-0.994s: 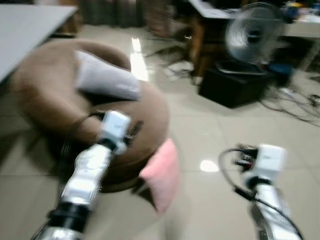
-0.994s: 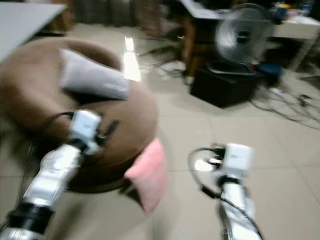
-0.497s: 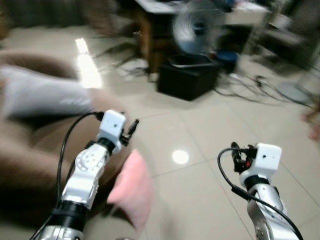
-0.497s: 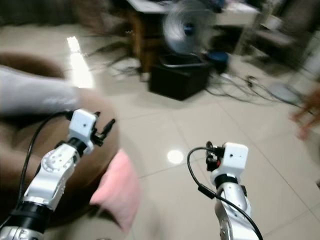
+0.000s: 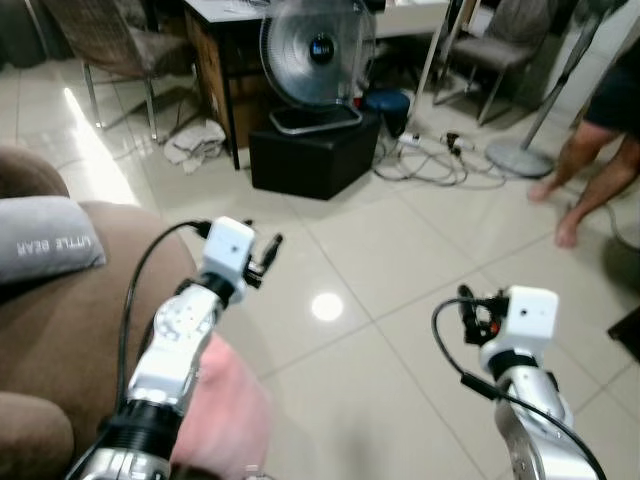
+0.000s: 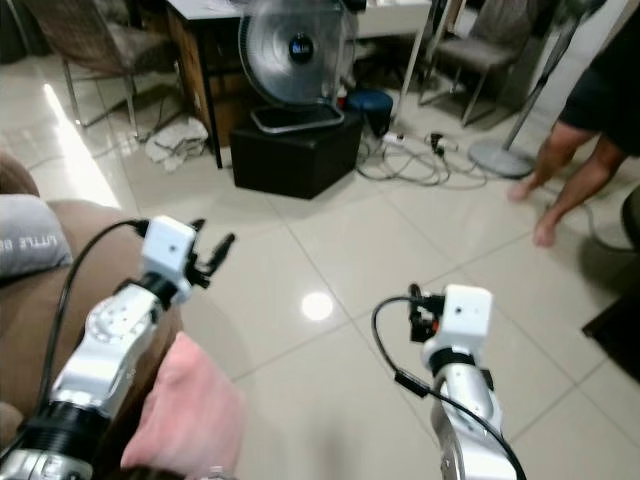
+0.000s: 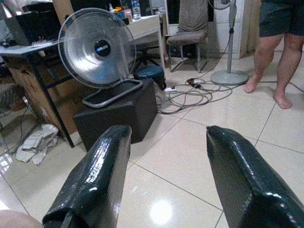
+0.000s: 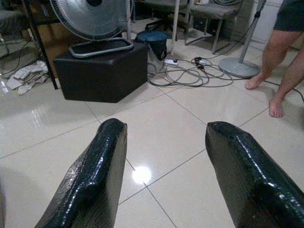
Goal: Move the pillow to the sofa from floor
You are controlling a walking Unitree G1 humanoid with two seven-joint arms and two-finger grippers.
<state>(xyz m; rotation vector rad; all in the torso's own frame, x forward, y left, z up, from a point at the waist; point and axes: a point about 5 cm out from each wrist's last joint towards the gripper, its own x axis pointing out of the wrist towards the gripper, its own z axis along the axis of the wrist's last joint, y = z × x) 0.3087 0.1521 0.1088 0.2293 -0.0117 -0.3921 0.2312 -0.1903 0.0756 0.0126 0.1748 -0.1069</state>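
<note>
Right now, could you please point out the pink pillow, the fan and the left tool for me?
Pink pillow (image 6: pixel 185 410), right eye view, middle of its top face.
Fan (image 5: pixel 317 52), left eye view, hub of the grille.
Left tool (image 7: pixel 164 180), left wrist view, midway between its two spread fingertips.

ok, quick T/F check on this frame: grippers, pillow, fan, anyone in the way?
1. Both grippers are open and hold nothing. True: the left gripper and the right gripper each show spread fingers with bare floor between them.
2. The pink pillow lies on top of the brown sofa. False: it sits low beside the sofa's edge, under the left arm.
3. The fan stands on a black box. True.
4. The grey cushion on the sofa is plain. False: it bears the words LITTLE BEAR.
5. A person's bare legs stand on the robot's left. False: they are on its right, near a floor stand.
</note>
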